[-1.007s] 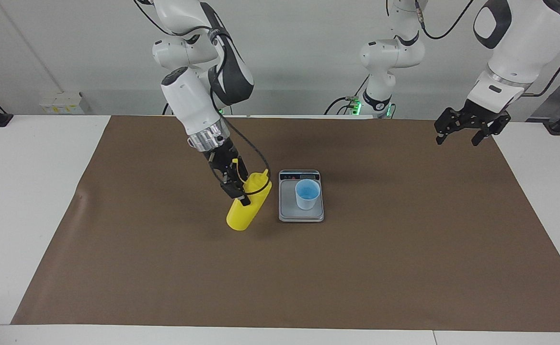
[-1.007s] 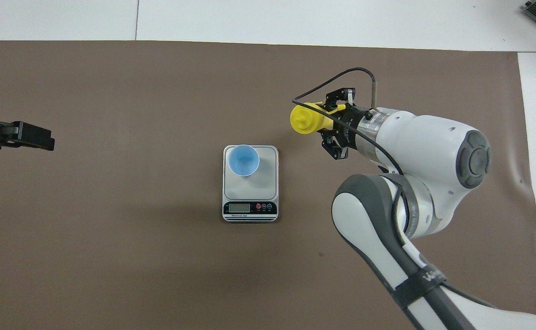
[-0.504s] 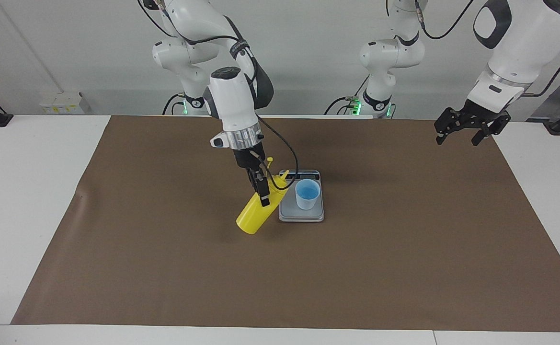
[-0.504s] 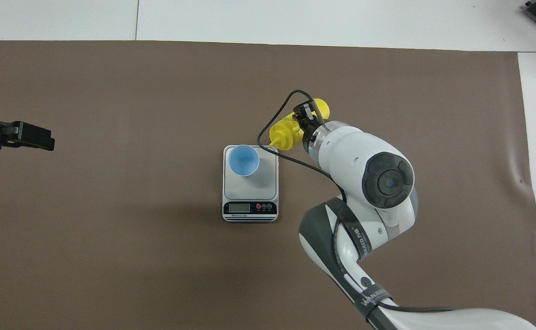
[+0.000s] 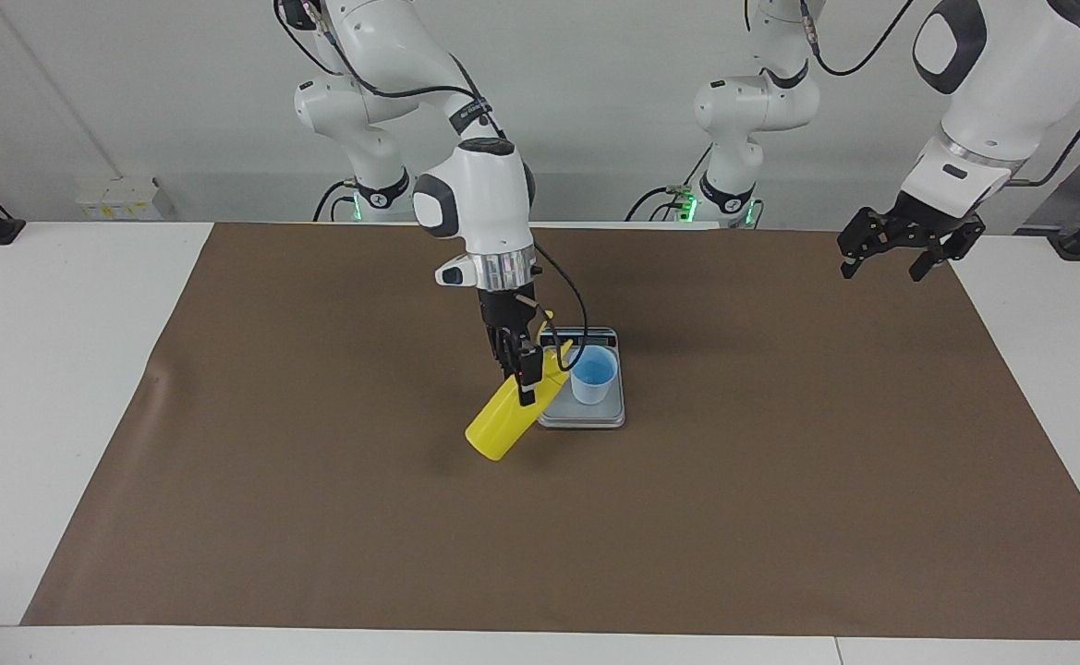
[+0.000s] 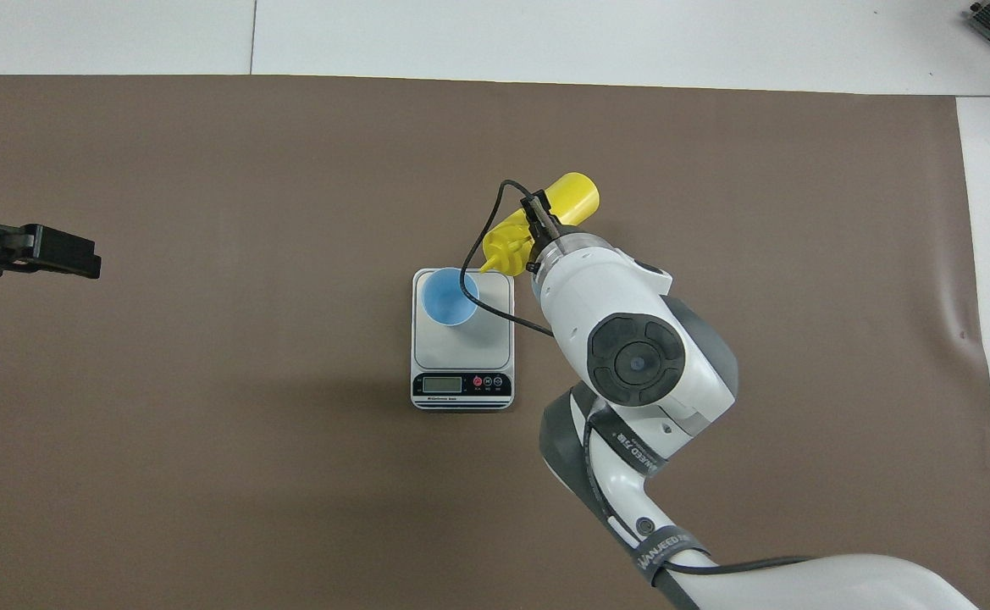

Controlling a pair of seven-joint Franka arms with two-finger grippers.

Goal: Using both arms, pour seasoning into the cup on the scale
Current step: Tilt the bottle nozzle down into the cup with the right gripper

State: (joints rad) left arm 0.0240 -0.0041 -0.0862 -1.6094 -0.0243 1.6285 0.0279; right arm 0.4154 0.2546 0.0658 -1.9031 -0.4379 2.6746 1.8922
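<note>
My right gripper (image 5: 523, 369) is shut on the yellow seasoning bottle (image 5: 501, 425) and holds it tilted in the air. Its nozzle points at the rim of the light-blue cup (image 5: 592, 375). The cup stands upright on the silver-grey scale (image 5: 586, 416). In the overhead view the bottle (image 6: 569, 196) slants from above the mat toward the cup (image 6: 450, 296), and the scale (image 6: 491, 339) has its display on the edge nearest the robots. The right wrist hides most of that gripper there. My left gripper (image 5: 904, 247) waits open and empty in the air at the left arm's end of the table; it also shows in the overhead view (image 6: 46, 252).
A brown mat (image 5: 780, 480) covers most of the white table (image 5: 50, 369). A small white box (image 5: 119, 197) sits at the table's edge by the wall, at the right arm's end.
My right arm has carried the bottle from beside the scale toward the cup and tilted it further, so the nozzle now reaches the cup's rim. The left arm has not moved.
</note>
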